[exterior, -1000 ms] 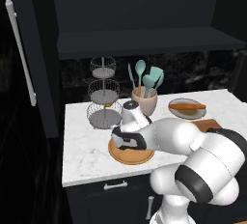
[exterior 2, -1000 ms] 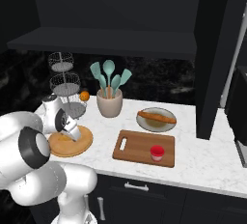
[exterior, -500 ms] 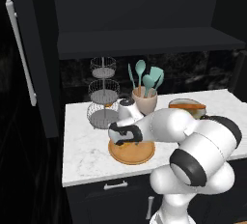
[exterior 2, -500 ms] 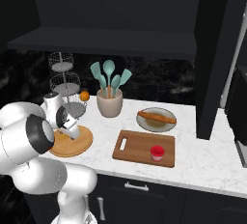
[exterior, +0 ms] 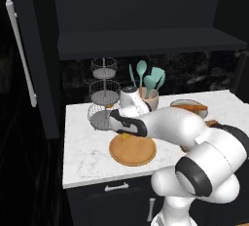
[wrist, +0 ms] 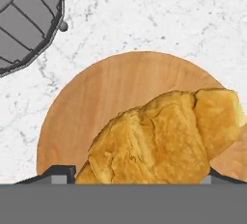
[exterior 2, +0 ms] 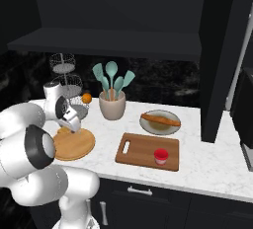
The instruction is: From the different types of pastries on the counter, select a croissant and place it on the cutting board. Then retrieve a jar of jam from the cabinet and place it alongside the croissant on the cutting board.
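Our pincer (wrist: 130, 182) has its tips apart around the golden crescent-shaped croissant (wrist: 164, 136), above the round light-wood plate (wrist: 96, 97). The red-topped jar of jam (exterior 2: 160, 156) already stands at 3 o'clock, on the reddish-brown rectangular cutting board (exterior 2: 141, 149); we judge the croissant transfer remains.

Change record, arm: the forearm is rising and drawing up off the table (exterior: 82, 147), and the elbow now covers most of the cutting board (exterior: 211, 122) in the left base view.

Change record, gripper (exterior 2: 74, 127): it is rising higher and nearer the back edge of the round wooden plate (exterior 2: 81, 146), with the fingers (wrist: 60, 174) straddling the croissant (wrist: 166, 136).
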